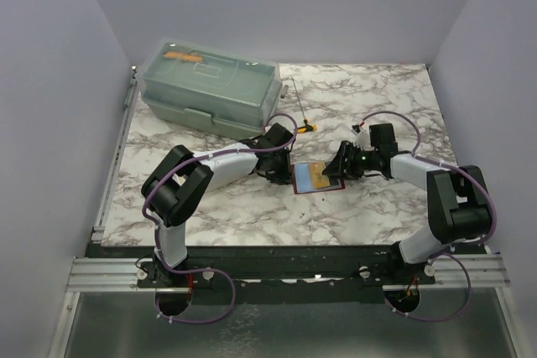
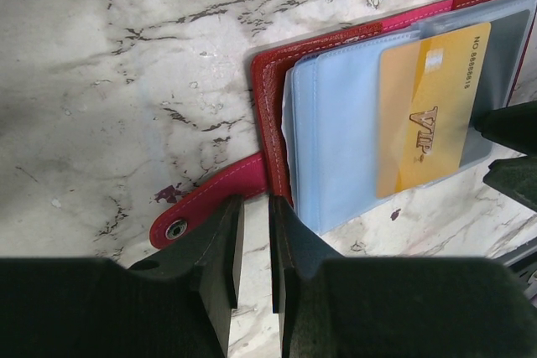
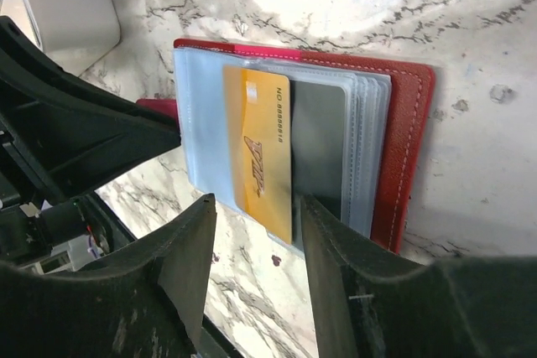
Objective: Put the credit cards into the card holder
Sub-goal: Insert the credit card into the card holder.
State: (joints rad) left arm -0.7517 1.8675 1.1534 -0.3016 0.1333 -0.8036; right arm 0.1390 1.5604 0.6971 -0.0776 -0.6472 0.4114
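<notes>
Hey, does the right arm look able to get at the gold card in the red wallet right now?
Probably yes. The right tool is open, with a finger on either side of the near end of the gold card, and nothing seems to block that end.

The top view looks steeply down from high behind the arms (image 1: 180, 186), taking in the whole worktop (image 1: 377, 94) from afar. Each wrist view looks down at close range past its own tool, the left tool (image 2: 254, 207) and right tool (image 3: 256, 207) filling the lower frame. All three views share the open holder (image 1: 317, 177), near mid-frame in all but the left wrist view, where it is at the upper right.
</notes>
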